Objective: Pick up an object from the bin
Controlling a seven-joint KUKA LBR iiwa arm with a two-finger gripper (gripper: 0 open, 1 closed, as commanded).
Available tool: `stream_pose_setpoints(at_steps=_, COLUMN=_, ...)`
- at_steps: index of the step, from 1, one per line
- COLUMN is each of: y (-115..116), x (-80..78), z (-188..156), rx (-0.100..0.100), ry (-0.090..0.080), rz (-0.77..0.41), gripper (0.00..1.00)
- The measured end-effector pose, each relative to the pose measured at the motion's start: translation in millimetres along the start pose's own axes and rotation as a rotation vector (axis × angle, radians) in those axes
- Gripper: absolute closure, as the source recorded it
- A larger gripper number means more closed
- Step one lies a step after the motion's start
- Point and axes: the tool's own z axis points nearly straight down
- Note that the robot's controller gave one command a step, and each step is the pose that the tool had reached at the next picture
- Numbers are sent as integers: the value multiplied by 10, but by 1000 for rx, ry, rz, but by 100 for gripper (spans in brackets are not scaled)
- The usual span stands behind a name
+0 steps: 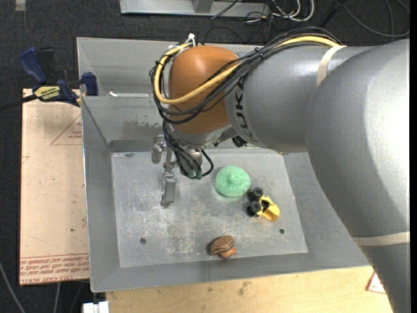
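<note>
Scuffed grey bin (143, 222) on dark carpet (71, 12); gripper (168, 199) beside a green ball (232, 181).

**Hidden and Unclear Parts**

The bin (98, 194) is covered at its 3 o'clock side by the arm (339, 129), which is cut off there by the view's edge. The brown lump (222, 246) at 6 o'clock and the yellow-and-black thing (262, 208) cannot be identified.

We see a green ball (232, 181) on the floor of the bin (130, 207), a small yellow toy with black wheels (262, 207) just beside it to its lower right, and a brown rounded lump (222, 246) apart from both, near the front wall
</note>
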Motion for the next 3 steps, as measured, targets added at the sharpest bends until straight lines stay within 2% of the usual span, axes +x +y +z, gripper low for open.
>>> stream_pose_setpoints(at_steps=1, y=-8, x=-16, z=-51, rx=-1, ry=-7, rz=3, gripper=0)
stream_pose_setpoints(at_steps=2, y=32, x=-205, z=-152, rx=-1, ry=-9, rz=-59, gripper=0)
stream_pose_setpoints(at_steps=3, y=-47, x=-228, z=-397, rx=-1, ry=-9, rz=-39, gripper=0)
